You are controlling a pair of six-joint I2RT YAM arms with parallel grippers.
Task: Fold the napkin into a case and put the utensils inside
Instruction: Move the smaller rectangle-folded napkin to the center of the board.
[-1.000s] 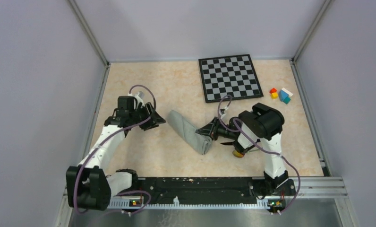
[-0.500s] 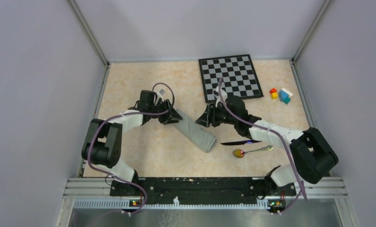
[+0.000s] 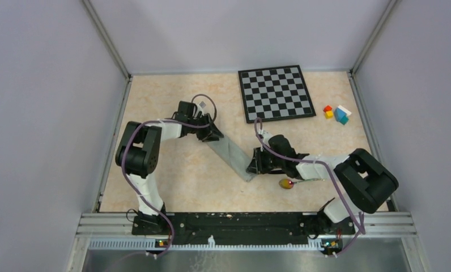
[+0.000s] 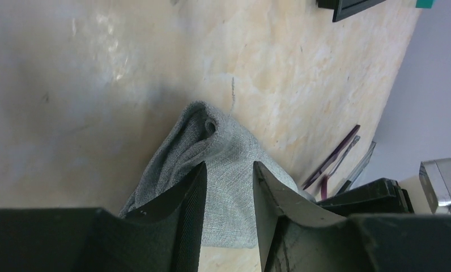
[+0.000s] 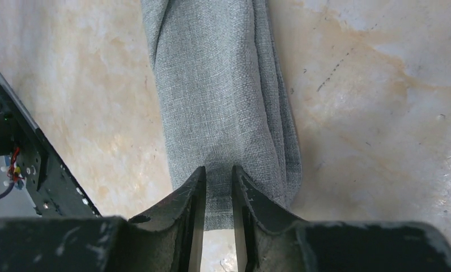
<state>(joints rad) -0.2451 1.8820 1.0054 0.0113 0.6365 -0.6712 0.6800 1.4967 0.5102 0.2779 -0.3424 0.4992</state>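
Napkin (image 3: 230,153) folded into a strip, middle of the worktop (image 3: 178,175), left gripper (image 3: 214,136) part open over its far end, right gripper (image 3: 253,168) held narrow at near end, not gripping.

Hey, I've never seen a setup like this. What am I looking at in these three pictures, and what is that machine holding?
It is a robot with two arms, a left arm and a right arm, bolted at the near edge of a table. The wide picture comes from a fixed camera above and behind them. The close-ups come from wrist cameras: one looks past the left pincer, the other past the right pincer. On the table lie a folded grey-green napkin, a chessboard, small coloured blocks and a spoon. The left pincer is at the napkin's far end, and the right one is at its near end, neither gripping it.
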